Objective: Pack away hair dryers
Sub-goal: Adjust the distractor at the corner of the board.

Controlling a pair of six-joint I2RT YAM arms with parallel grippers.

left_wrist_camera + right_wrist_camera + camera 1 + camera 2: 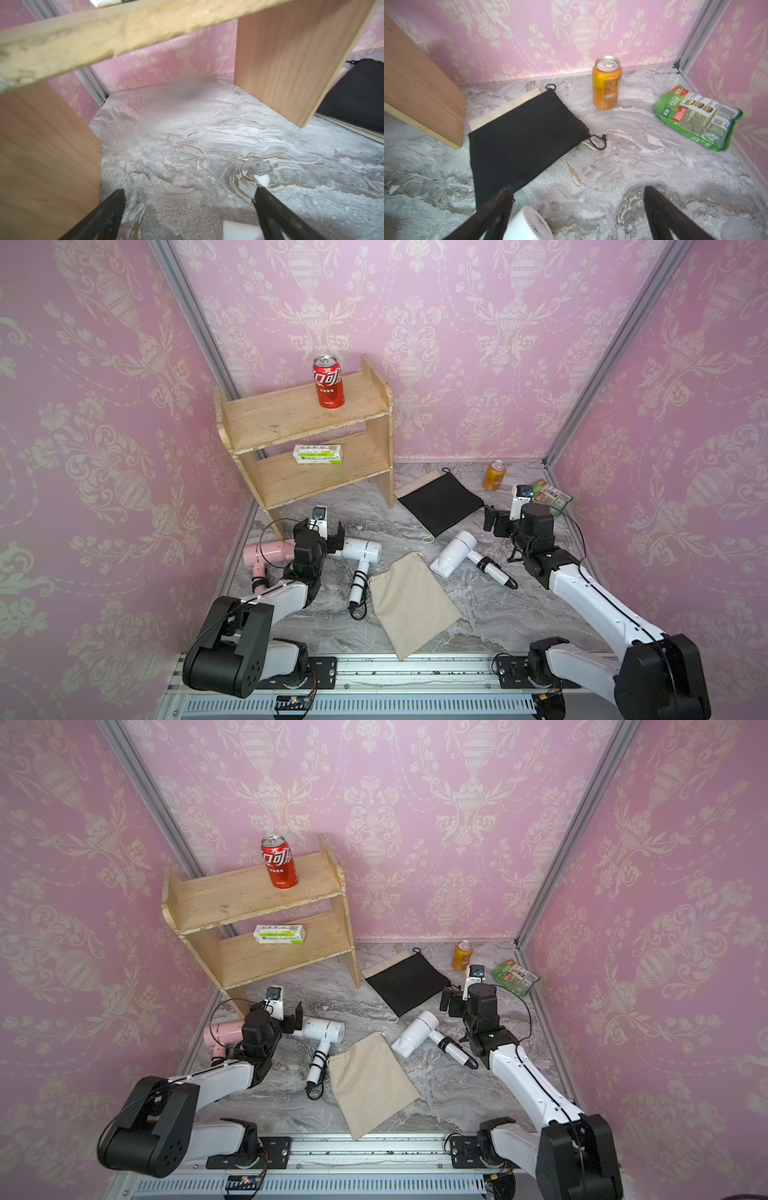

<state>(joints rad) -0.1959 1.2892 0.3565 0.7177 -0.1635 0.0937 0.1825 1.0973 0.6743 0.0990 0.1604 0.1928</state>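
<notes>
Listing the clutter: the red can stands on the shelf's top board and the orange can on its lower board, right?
Half right. The red can does stand on the top board of the shelf, but the orange can stands on the table by the back wall, clear in the right wrist view.

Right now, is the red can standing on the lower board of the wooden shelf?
No, the red can stands upright on the top board of the wooden shelf.

Pink hair dryer (268, 551), table's (498, 614) 9 o'clock: one barrel end was hidden behind left arm (309, 556). Box (318, 454) print on lower shelf (361, 466) was too small to read.
</notes>
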